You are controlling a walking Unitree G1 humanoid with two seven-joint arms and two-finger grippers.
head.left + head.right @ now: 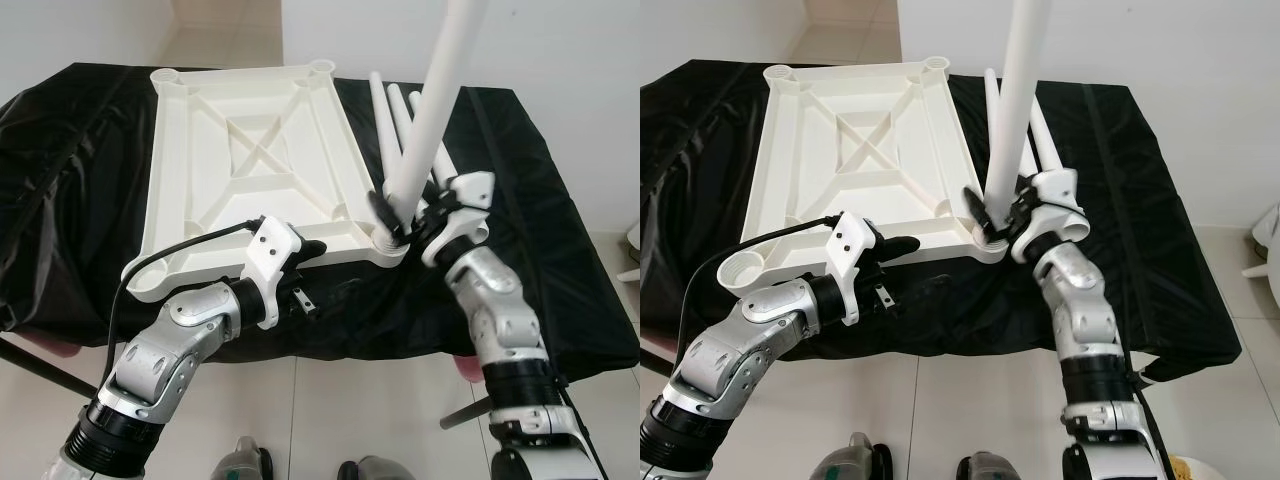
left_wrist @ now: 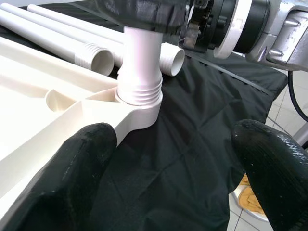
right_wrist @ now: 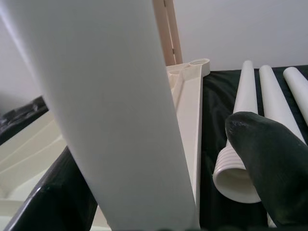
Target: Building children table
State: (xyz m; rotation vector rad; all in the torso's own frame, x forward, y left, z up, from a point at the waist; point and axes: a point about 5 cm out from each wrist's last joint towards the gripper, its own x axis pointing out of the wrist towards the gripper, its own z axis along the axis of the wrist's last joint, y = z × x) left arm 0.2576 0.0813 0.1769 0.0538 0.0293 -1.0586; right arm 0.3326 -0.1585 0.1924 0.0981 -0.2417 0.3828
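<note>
A black cloth drapes the counter, hanging over its near edge; pale floor tiles with dark grout lie below; a plain white wall stands behind.

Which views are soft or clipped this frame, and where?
Left eye view: sharp, evenly lit; the upside-down white plastic tabletop nearly clips against the black cloth. Left wrist view: threaded socket crisp, near black fingertips blurred. Right wrist view: the upright white plastic leg held by the right gripper is close, soft and featureless; spare legs behind are sharper.
</note>
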